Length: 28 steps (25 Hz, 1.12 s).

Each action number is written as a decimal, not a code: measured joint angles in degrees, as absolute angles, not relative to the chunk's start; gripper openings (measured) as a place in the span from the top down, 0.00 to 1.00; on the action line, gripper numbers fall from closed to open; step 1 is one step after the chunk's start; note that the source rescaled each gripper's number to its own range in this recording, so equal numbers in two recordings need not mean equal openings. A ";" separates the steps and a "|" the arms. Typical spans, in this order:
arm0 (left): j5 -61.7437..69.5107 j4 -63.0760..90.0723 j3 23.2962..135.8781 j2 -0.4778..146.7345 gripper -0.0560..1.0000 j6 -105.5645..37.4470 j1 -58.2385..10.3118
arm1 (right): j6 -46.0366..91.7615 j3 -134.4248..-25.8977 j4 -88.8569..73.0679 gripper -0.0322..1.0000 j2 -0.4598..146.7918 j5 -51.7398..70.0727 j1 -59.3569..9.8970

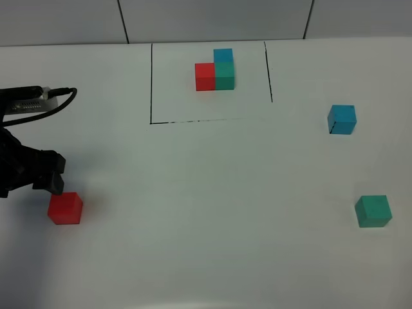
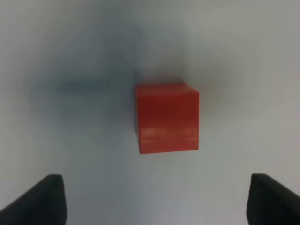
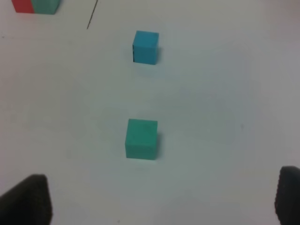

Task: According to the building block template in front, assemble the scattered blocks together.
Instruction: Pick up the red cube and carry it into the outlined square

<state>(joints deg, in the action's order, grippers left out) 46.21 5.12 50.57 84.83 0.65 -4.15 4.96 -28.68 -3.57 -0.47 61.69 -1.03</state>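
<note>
The building block template, a red, green and blue cluster, sits inside a thin black rectangle at the back. The scattered blocks lie apart. The red cube is at the front left, with my left gripper just behind and left of it. In the left wrist view that red cube lies ahead of my open left gripper, not between the fingers. The blue cube and green cube rest at the right. My right gripper is open and empty, short of the green cube; the blue cube lies beyond.
The black outline marks off the template area on the white table. A black cable loops off the left arm at the left edge. A corner of the template shows in the right wrist view.
</note>
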 joint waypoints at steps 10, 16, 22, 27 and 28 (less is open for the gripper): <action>41.97 5.41 49.55 90.44 0.07 2.37 -4.15 | 4.96 -28.68 -3.57 0.09 -0.47 61.69 -1.03; 39.31 6.75 49.55 94.94 0.07 2.43 -4.34 | 4.96 -28.68 -3.57 0.10 -0.47 61.69 -1.03; 37.12 7.21 49.55 98.19 0.07 2.43 -4.72 | 4.96 -28.68 -3.57 0.12 -0.47 61.69 -1.03; 36.54 7.23 49.55 100.07 0.07 2.49 -4.72 | 4.96 -28.68 -3.57 0.13 -0.47 61.69 -1.03; 36.46 7.28 49.55 100.07 0.08 2.53 -4.72 | 4.96 -28.68 -3.57 0.13 -0.47 61.69 -1.03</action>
<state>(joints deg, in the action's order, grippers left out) 36.46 7.28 49.55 100.07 2.53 -4.72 4.96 -28.68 -3.57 -0.47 61.69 -1.03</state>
